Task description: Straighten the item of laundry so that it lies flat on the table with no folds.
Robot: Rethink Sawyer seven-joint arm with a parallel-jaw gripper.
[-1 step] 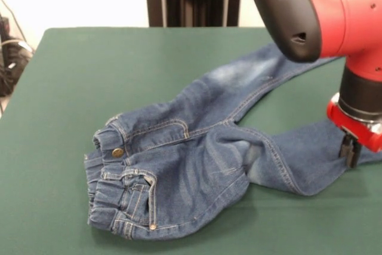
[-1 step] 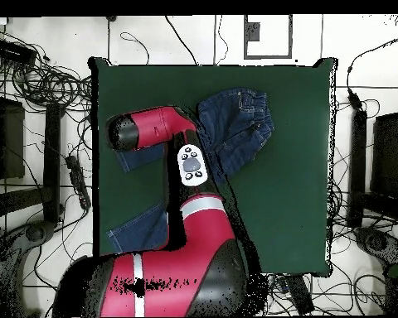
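Note:
The item of laundry (image 1: 191, 165) is a small pair of blue denim jeans lying crumpled on the green table (image 1: 71, 88). Its elastic waistband and brass button are bunched at the near left. One leg runs up and right under the red arm. The other leg bends right, and its end lies at my gripper (image 1: 350, 150), which is low at the right edge and touches the denim. From above, the jeans (image 2: 235, 120) lie in the table's (image 2: 293, 166) upper middle, with one leg (image 2: 140, 232) reaching the lower left. The arm's wrist (image 2: 144, 130) hides the gripper there.
The red arm (image 2: 194, 240) crosses the table's left half from the bottom edge. Cables and black stands (image 2: 36, 124) crowd the floor on both sides of the table. More cables (image 1: 9, 58) lie off the table's left edge in the front view.

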